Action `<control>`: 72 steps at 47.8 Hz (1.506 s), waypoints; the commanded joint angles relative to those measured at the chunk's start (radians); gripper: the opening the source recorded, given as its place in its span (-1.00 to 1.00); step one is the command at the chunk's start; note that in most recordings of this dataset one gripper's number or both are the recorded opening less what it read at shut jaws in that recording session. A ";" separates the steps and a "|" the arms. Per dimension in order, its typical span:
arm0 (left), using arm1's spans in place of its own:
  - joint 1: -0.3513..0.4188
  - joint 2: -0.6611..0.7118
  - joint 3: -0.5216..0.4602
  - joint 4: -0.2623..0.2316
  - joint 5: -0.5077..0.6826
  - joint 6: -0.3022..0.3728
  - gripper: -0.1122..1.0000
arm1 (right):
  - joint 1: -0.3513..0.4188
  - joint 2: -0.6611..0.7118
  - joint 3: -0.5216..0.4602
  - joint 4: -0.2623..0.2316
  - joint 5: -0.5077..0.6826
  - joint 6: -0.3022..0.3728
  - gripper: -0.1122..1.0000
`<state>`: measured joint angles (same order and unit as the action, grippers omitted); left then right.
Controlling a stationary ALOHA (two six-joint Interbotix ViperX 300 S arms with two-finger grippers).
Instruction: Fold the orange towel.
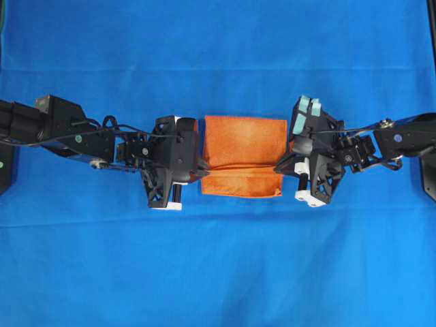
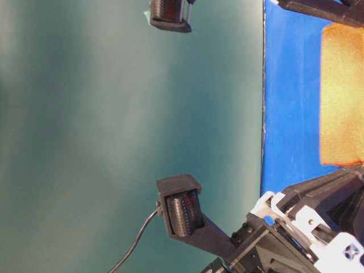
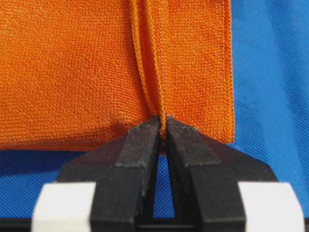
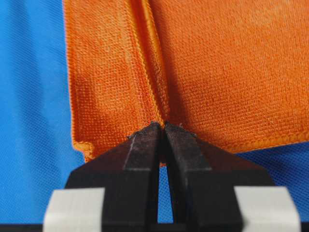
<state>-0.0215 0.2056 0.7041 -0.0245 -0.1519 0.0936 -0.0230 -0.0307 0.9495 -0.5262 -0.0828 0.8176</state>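
The orange towel lies in the middle of the blue cloth, partly folded, a hemmed edge running across it as a ridge between my two arms. My left gripper has its jaws pressed together, pinching that ridge at the towel's left edge. My right gripper pinches the same ridge at the opposite edge.

Overhead view: looks straight down on the blue-covered table, orange towel at centre. Table-level view: turned sideways, low beside the towel. Wrist views: close behind the left pincer and right pincer, facing opposite towel edges; all four share the towel.
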 commanded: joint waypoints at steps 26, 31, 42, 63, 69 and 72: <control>-0.014 -0.229 0.009 -0.002 0.195 0.002 0.53 | 0.098 -0.219 -0.083 0.011 0.250 -0.005 0.31; -0.023 -0.345 0.031 -0.002 0.267 0.002 0.53 | 0.104 -0.337 -0.077 0.009 0.334 -0.011 0.32; -0.025 -0.607 0.146 -0.002 0.290 0.003 0.50 | 0.106 -0.563 -0.014 -0.017 0.402 -0.012 0.31; 0.028 -1.106 0.422 -0.002 0.236 0.003 0.50 | 0.100 -0.951 0.181 -0.133 0.405 -0.014 0.30; 0.051 -1.193 0.483 -0.002 0.235 0.002 0.50 | 0.086 -1.034 0.244 -0.135 0.403 -0.014 0.30; 0.060 -1.230 0.515 -0.002 0.230 0.000 0.50 | 0.075 -1.058 0.272 -0.135 0.402 -0.011 0.30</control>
<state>0.0245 -0.9910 1.2042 -0.0245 0.0905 0.0966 0.0629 -1.0661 1.2103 -0.6565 0.3267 0.8053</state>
